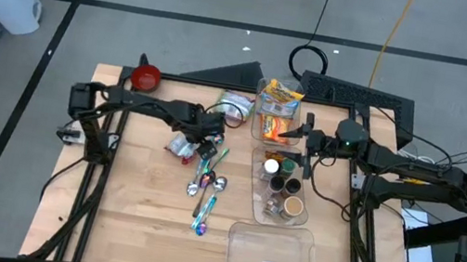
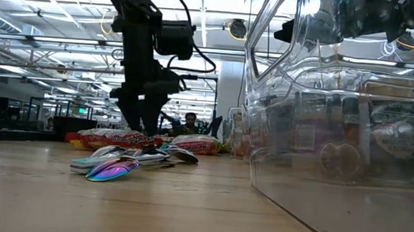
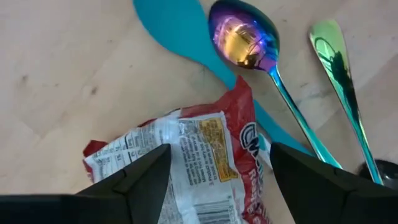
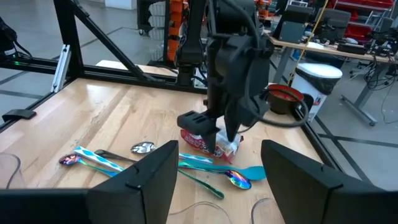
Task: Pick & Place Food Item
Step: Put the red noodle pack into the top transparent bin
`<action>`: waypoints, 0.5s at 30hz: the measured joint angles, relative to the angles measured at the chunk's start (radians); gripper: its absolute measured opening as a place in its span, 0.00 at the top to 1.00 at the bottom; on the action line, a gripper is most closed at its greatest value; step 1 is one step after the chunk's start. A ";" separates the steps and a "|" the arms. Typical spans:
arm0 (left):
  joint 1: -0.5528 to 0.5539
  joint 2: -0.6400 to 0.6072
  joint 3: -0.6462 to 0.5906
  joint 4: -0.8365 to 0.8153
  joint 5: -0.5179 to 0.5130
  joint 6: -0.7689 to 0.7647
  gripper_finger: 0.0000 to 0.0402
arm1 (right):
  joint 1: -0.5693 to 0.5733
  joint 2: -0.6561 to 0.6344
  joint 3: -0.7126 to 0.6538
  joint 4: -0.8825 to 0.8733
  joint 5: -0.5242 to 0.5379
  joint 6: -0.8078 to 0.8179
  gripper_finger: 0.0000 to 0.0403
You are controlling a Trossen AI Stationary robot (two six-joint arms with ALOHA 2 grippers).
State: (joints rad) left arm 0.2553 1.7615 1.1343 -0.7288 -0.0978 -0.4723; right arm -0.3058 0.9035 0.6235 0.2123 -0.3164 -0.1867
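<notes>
A red and white snack packet (image 3: 186,155) lies flat on the wooden table, left of centre in the high view (image 1: 180,146). My left gripper (image 3: 217,183) is open and points down over it, one finger on each side of the packet; it also shows in the right wrist view (image 4: 208,134). My right gripper (image 4: 217,186) is open and empty, above the far end of the clear container (image 1: 278,195) at the table's right. My left gripper comes from above with its open fingers (image 3: 137,180) on either side of the packet's white printed end (image 3: 186,168). The packet lies flat on the table. I cannot tell whether the fingers touch it.
Several iridescent spoons (image 1: 212,179) and a teal utensil (image 3: 180,31) lie right beside the packet. A second packet (image 1: 235,106) and a red bowl (image 1: 145,76) lie farther back. The clear container holds jars and a yellow bag (image 1: 279,101). A clear tray (image 1: 270,254) lies near the front edge.
</notes>
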 joint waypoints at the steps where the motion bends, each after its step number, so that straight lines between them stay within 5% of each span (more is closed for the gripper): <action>1: -0.003 0.006 0.000 -0.001 0.000 0.000 0.32 | 0.000 0.000 0.000 0.000 0.000 0.000 0.45; 8: -0.003 0.016 0.000 -0.052 -0.035 -0.029 0.39 | 0.000 0.000 0.000 0.012 0.000 0.000 0.45; 15: -0.003 0.016 0.000 -0.077 -0.055 -0.037 0.58 | 0.000 0.000 0.000 0.016 0.000 -0.001 0.45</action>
State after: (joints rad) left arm 0.2527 1.7779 1.1347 -0.8056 -0.1532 -0.5093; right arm -0.3058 0.9035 0.6235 0.2279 -0.3164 -0.1875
